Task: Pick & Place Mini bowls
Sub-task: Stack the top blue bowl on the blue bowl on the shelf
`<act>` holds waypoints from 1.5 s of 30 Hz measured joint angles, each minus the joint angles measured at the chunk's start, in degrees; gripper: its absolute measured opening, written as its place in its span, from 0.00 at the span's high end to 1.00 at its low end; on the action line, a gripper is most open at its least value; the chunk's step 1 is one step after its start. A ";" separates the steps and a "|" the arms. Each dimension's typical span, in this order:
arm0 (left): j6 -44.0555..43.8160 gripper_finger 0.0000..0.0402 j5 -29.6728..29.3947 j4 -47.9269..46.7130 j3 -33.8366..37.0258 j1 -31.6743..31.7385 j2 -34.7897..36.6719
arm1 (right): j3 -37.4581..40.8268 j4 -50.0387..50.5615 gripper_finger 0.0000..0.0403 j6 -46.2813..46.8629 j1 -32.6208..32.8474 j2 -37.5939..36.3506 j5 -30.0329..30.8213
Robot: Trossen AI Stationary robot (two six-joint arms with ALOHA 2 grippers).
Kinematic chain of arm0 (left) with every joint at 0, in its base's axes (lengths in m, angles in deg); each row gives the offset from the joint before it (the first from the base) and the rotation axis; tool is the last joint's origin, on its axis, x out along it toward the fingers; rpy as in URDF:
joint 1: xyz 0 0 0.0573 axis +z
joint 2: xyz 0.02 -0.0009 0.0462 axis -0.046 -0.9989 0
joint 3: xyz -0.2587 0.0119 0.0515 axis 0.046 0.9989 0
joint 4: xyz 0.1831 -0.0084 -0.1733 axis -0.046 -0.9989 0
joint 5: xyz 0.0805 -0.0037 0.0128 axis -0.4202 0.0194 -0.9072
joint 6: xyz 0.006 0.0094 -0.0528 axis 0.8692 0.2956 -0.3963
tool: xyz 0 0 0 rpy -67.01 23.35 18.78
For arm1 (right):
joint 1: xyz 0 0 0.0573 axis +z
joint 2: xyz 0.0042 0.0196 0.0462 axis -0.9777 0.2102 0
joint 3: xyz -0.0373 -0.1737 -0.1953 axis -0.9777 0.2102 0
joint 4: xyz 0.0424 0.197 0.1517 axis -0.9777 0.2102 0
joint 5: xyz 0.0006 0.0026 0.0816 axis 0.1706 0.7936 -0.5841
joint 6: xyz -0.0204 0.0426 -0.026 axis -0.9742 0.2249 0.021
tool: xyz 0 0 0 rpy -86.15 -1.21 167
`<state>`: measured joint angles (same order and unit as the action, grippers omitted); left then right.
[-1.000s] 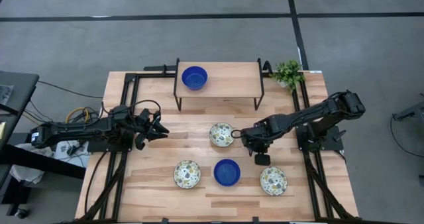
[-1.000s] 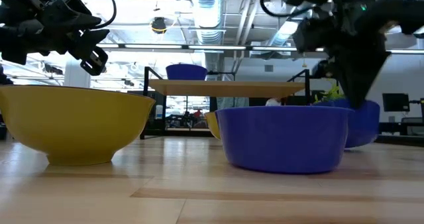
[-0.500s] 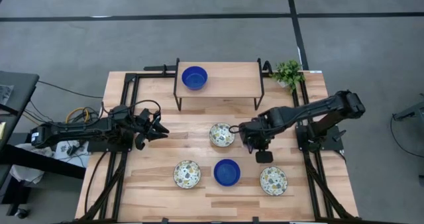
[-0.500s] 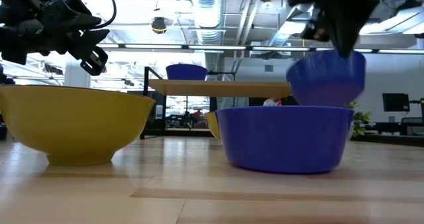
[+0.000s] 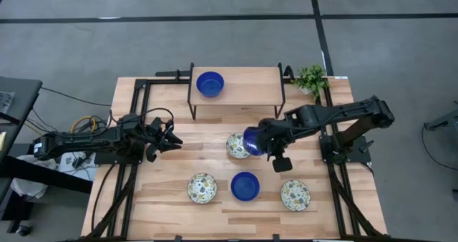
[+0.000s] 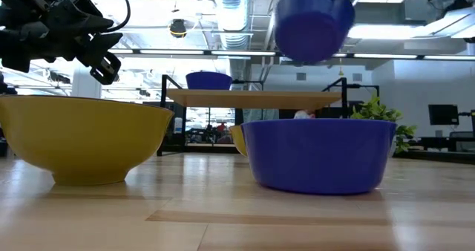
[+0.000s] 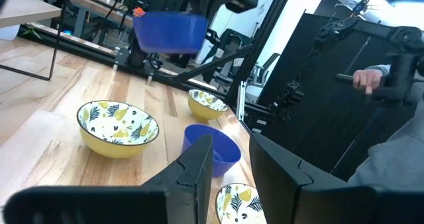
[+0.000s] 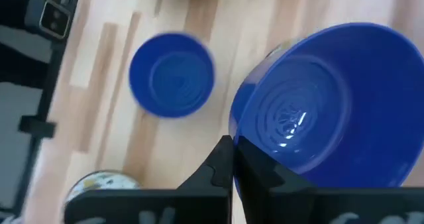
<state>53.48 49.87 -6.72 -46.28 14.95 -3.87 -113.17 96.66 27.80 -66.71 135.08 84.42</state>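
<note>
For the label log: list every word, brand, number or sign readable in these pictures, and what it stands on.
None can be read.
The blue bowl held by the right gripper: plain, no mark.
The patterned bowls: leaf pattern only, no lettering.
The shelf and table: bare wood, no label.
The left gripper and both arms: no legible marking.
Room behind in the low view: no sign can be made out.

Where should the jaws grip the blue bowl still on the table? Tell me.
Grip the blue bowl by its rim, coming from above: it sits upright and open, one jaw inside and one outside. Probably take the edge towards the shelf, clear of the floral bowls beside it.
</note>
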 joint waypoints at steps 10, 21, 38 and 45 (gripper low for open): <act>-0.46 0.75 0.00 0.00 0.00 -0.01 0.00 | -6.31 -2.26 1.00 -11.23 -2.84 0.07 10.38; -0.46 0.75 0.02 0.42 0.00 0.01 0.00 | -6.97 -8.97 1.00 -21.62 -9.45 0.09 10.44; 1.08 0.75 0.02 1.29 0.00 0.01 -0.22 | -17.91 -13.09 1.00 -35.77 -18.36 10.15 8.70; 1.08 0.75 0.02 1.37 0.00 0.01 -0.38 | -32.16 -6.03 1.00 -38.92 -21.94 19.26 7.27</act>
<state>54.56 49.90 -5.36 -46.28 14.95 -4.25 -145.33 90.63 -11.13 -88.65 154.34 91.69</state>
